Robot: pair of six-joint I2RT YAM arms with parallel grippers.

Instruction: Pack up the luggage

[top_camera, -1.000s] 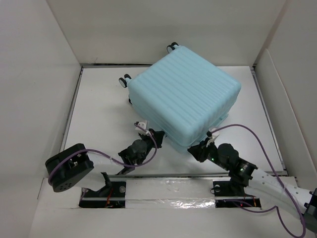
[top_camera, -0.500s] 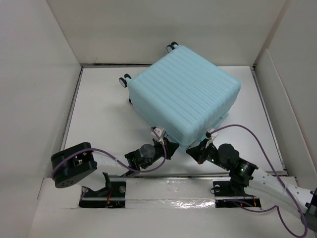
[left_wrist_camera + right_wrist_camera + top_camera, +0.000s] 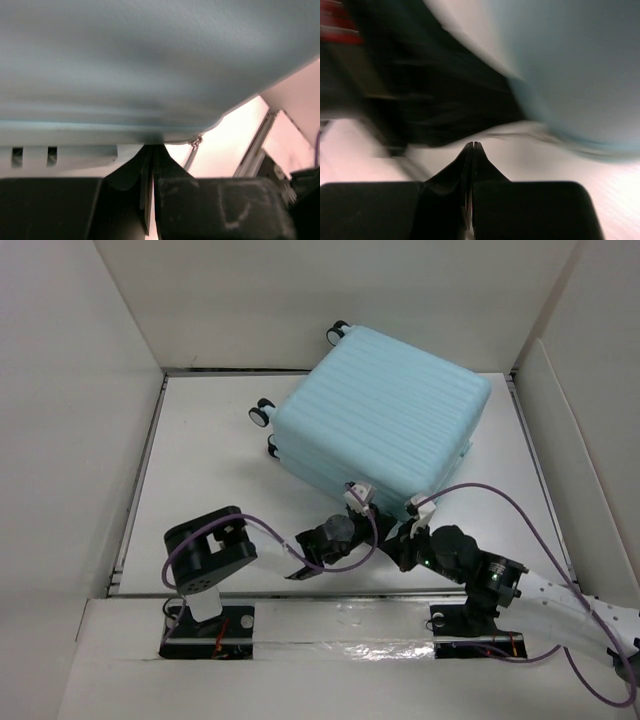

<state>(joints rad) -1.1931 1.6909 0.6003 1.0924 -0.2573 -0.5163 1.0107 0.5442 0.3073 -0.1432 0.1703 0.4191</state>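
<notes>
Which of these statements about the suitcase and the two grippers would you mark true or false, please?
1. The aqua suitcase lies closed on the table. True.
2. The left gripper is wide open. False: its jaws are shut.
3. The right gripper is shut. True.
4. The wheels face the arms. False: they are on the suitcase's far side, away from the arms.

Probably a lab test cell: plain white walls (image 3: 60, 390) enclose a white table (image 3: 200, 470).
</notes>
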